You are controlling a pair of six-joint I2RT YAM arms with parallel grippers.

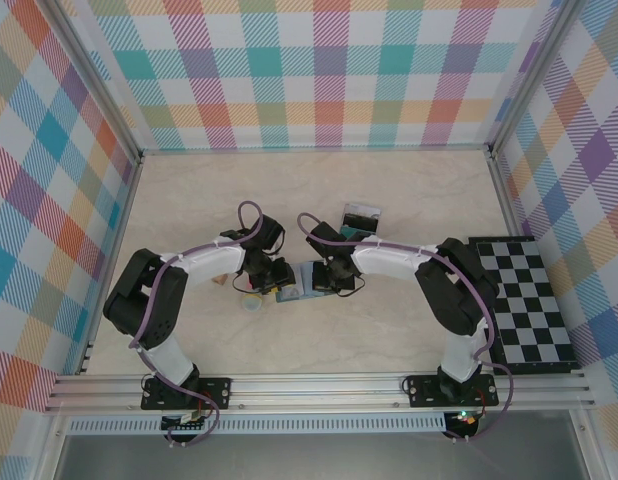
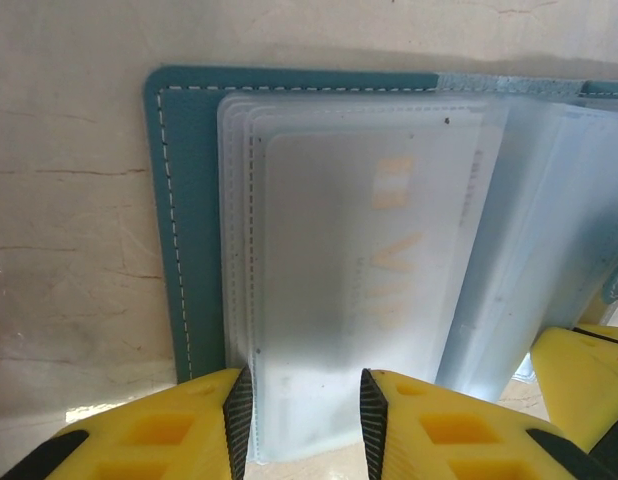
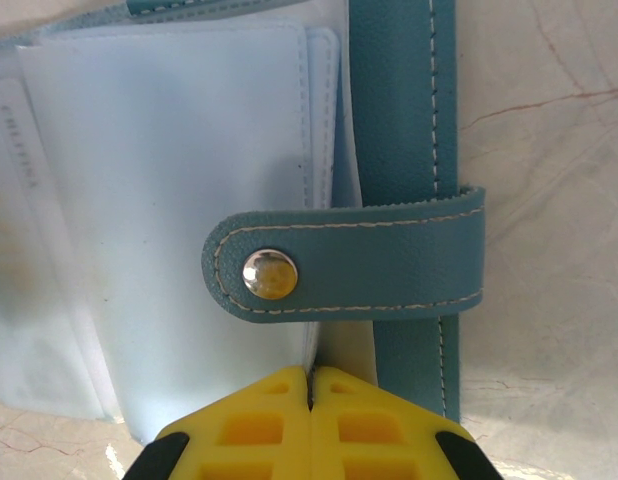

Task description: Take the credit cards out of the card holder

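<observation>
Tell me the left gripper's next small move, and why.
Probably close the left gripper on the card's near end and draw it out toward itself. Its jaws stand apart at that end, the card sits inside a clear sleeve, and the shut right gripper rests at the holder's near edge, seemingly steadying it.

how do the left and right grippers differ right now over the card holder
The left gripper has its jaws apart, with the clear sleeves showing in the gap; the right gripper has its jaws shut together. The left gripper is at the sleeve side of the card holder; the right gripper is by the snap strap. Both have yellow fingers and sit close over the holder.
</observation>
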